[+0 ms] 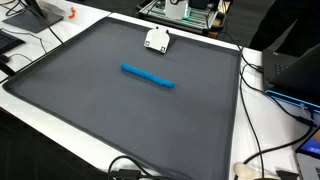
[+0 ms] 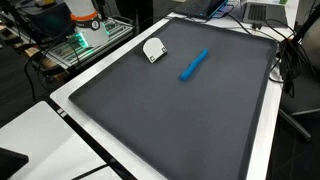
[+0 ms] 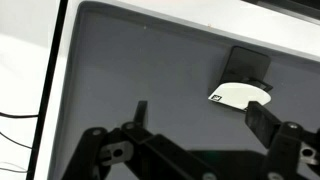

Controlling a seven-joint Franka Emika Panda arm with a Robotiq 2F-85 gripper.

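In the wrist view my gripper (image 3: 200,120) is open and empty, its two dark fingers spread wide above a dark grey mat (image 3: 130,60). A small white object (image 3: 240,94) with a black part behind it lies on the mat just beyond my right finger, apart from it. The same white object shows in both exterior views (image 1: 157,40) (image 2: 153,49), near the mat's far edge. A blue stick (image 1: 147,76) (image 2: 193,65) lies flat near the middle of the mat; it is out of the wrist view. The gripper does not show in either exterior view.
The mat (image 1: 120,110) (image 2: 190,120) covers a white table (image 1: 40,125) (image 2: 40,130). A metal rack with equipment (image 1: 185,10) (image 2: 85,40) stands behind the table. Cables and a laptop (image 1: 295,70) lie at one side.
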